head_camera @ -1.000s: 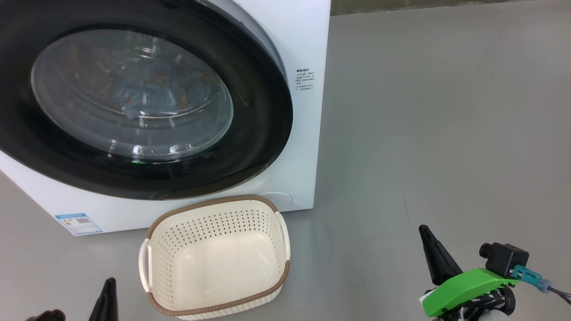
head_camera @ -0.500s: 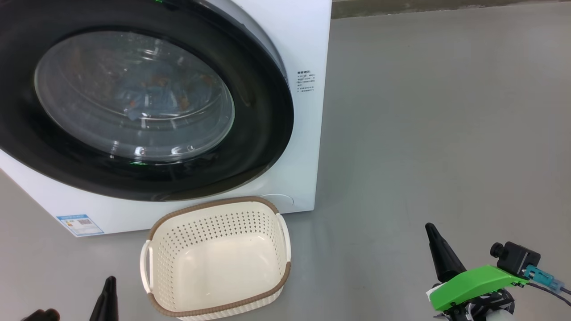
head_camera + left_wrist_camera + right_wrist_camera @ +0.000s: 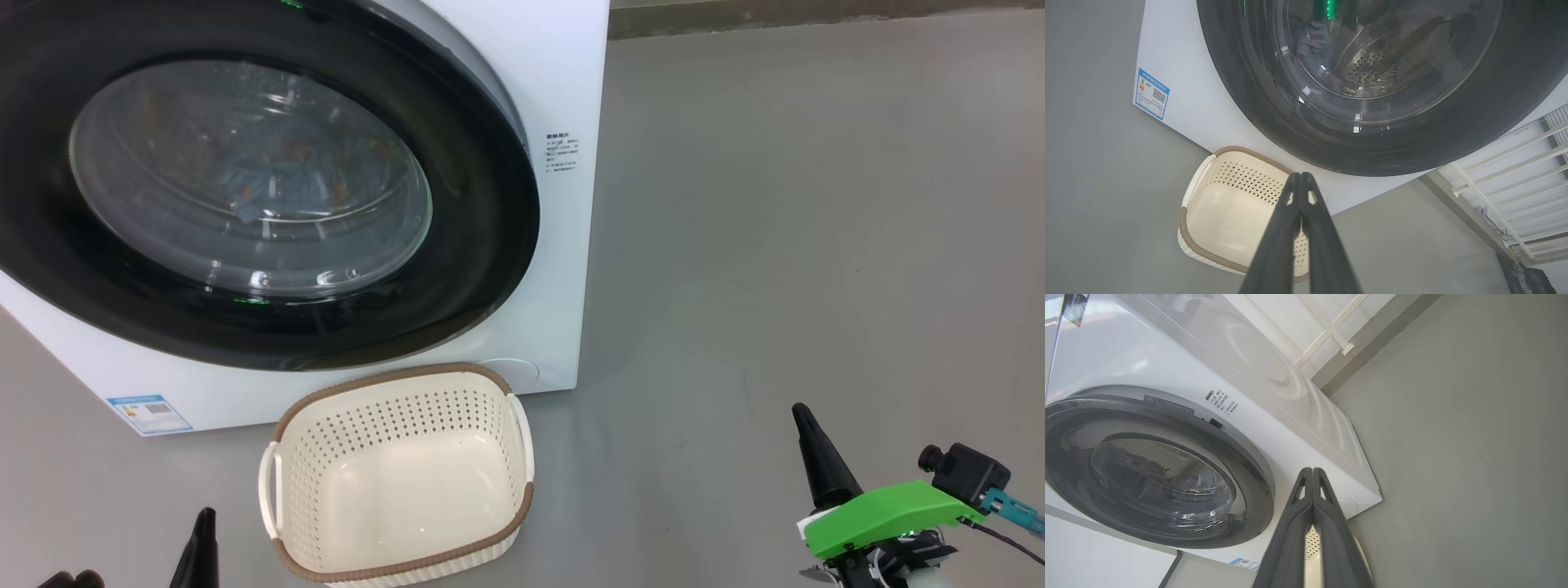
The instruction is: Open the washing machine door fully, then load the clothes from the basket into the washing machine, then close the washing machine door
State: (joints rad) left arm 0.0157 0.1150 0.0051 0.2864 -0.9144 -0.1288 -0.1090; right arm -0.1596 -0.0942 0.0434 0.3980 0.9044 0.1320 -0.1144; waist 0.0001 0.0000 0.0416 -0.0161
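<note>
Much open floor (image 3: 816, 204) lies to our right in the head view. The basket (image 3: 408, 408) stands just before the washing machine (image 3: 563, 65); the washing machine door (image 3: 482, 245) sits shut, its left side cut off. The clothes (image 3: 277, 175) show dimly behind its glass. Our left gripper (image 3: 204, 518) and right gripper (image 3: 804, 416) poke up at the bottom edge, well apart. Each wrist view shows us its gripper closed tight on nothing; the right one hides most of the basket.

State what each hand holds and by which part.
Nothing is held: the left hand and right hand are both shut on air, clear of the empty basket.
</note>
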